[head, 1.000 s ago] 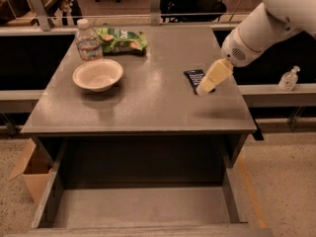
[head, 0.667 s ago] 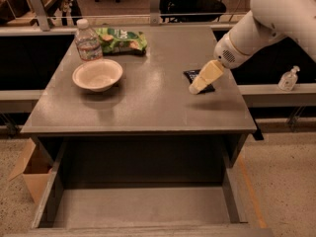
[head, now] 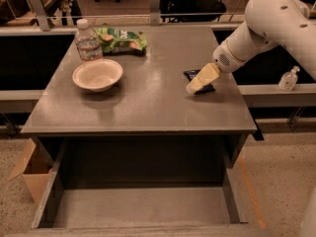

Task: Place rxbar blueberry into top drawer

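Observation:
The rxbar blueberry (head: pixel 191 75), a small dark flat bar, lies on the right part of the grey desk top (head: pixel 143 107); only its edges show. My gripper (head: pixel 193 87), cream-coloured on a white arm coming from the upper right, hangs right over the bar and covers most of it. The top drawer (head: pixel 138 206) is pulled out below the desk's front edge, open and holding nothing.
A white bowl (head: pixel 97 74) sits at the left of the desk. A water bottle (head: pixel 87 40) and a green chip bag (head: pixel 121 38) stand behind it. A cardboard box (head: pixel 30 174) is on the floor at left. A small sanitizer bottle (head: pixel 288 79) stands on the ledge at right.
The arm has swung left and slightly toward the desk's middle, carrying the gripper over the bar. The bar, bowl, bottle and bag have not moved.

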### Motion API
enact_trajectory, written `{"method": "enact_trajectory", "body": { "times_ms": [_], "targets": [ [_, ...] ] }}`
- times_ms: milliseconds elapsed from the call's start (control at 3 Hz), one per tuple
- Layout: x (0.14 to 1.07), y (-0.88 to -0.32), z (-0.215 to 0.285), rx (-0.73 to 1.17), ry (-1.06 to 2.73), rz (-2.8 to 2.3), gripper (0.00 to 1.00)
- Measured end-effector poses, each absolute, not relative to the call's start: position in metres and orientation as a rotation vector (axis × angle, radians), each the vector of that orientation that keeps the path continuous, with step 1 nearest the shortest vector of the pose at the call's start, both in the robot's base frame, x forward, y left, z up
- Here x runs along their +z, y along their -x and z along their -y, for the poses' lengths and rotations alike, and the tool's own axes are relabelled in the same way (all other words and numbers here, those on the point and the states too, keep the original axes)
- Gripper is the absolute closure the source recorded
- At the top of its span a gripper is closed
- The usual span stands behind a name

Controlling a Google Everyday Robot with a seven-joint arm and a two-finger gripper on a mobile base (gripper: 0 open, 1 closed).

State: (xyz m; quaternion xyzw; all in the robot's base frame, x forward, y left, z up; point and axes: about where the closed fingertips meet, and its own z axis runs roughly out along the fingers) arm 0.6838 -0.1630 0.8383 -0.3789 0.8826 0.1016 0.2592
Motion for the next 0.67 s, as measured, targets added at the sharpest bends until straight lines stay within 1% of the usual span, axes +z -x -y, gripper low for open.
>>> {"method": "enact_trajectory", "body": {
  "times_ms": [333, 667],
  "targets": [
    [0.828, -0.686, 0.165, 0.28, 0.976, -2.447, 0.0],
    [0.818, -0.687, 0.165, 0.281, 0.957, -2.491, 0.19]
  ]
}}
